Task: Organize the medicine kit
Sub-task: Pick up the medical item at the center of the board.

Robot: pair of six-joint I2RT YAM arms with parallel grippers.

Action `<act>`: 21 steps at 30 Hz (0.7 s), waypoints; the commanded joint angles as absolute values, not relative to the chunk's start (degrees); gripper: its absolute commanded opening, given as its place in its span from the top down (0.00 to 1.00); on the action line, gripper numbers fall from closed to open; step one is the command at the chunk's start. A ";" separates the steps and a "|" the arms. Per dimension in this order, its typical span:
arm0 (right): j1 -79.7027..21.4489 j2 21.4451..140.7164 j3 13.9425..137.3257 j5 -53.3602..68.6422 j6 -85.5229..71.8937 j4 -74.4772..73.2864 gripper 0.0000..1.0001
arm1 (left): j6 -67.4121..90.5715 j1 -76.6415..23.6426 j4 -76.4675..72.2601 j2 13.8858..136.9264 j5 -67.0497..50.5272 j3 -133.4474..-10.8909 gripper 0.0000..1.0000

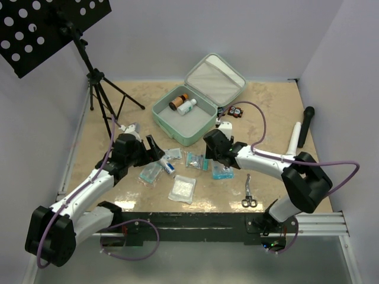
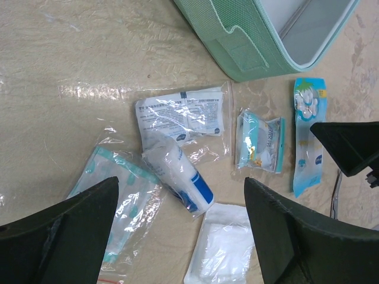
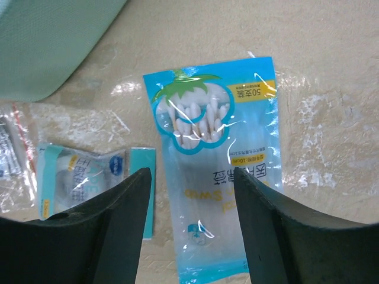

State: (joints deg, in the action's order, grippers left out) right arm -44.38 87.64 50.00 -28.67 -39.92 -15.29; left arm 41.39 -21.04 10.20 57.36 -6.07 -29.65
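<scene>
1. The medicine kit (image 1: pixel 202 128) sits open at the middle rear of the table (image 1: pixel 278 118), its lid tilted back and 2 bottles (image 1: pixel 186 106) inside.
2. The left gripper (image 2: pixel 180 189) is spread wide and holds nothing. It hangs over a blue-capped tube (image 2: pixel 177 177) among loose packets, and the kit lies beyond it, up and to the right, well apart.
3. The right gripper (image 3: pixel 190 174) has its jaws apart above a cotton swab packet (image 3: pixel 213 136), clamping nothing. The kit's rounded corner lies near, just past the packet.
</scene>
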 commanded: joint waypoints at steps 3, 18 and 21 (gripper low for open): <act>-40.35 87.72 46.85 -26.37 -41.40 -13.01 0.38 | 41.57 -21.09 7.82 56.07 -7.38 -29.88 0.09; -39.64 90.79 46.49 -21.89 -39.20 -11.69 0.44 | 41.75 -21.09 7.12 56.34 -8.17 -29.79 0.09; -39.64 90.62 45.88 -20.66 -38.93 -10.99 0.49 | 41.84 -21.09 7.12 56.43 -8.09 -29.62 0.09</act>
